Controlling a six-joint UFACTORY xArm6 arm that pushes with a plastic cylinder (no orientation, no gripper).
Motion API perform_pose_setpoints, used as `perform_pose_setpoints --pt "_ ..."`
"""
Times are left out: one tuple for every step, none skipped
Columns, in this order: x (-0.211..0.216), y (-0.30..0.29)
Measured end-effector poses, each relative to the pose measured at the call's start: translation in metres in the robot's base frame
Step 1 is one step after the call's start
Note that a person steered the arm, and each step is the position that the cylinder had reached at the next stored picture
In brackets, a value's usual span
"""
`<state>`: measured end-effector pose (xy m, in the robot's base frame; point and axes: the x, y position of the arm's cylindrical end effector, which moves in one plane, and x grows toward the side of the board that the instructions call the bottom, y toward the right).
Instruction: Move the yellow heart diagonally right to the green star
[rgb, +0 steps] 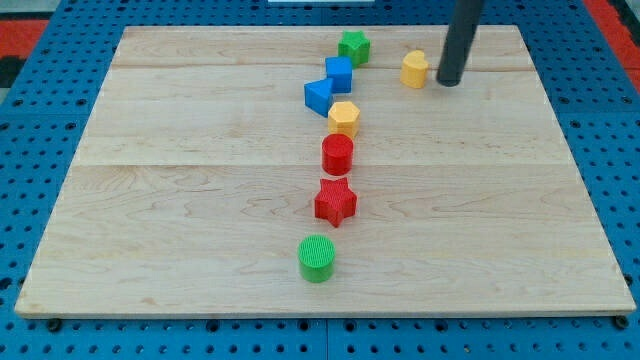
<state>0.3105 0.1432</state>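
My tip (449, 82) (a bare rod, no gripper to open or close) sits just to the view's right of the heart (414, 69); the star (353, 46) lies farther left. Push left steadily, centred, stopping short of the star.

Pale wooden board (200, 200) with faint lengthwise grain, set on a blue pegboard surface (40, 340) dotted with regular holes, with red at the view's top corners. Blocks: green star (353, 46), yellow heart (414, 69), blue cube (339, 74), blue triangular block (318, 96), yellow hexagonal block (344, 118), red cylinder (338, 154), red star (335, 202) and green cylinder (317, 258), the last with a finely ribbed top. The rod is dark grey down to its tip (449, 82).
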Motion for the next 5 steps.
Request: perform_pose_setpoints --pt "-0.016 -0.013" --pt "-0.046 -0.014" --pt "-0.053 -0.008" --pt "-0.024 0.005" --pt "-0.016 -0.029"
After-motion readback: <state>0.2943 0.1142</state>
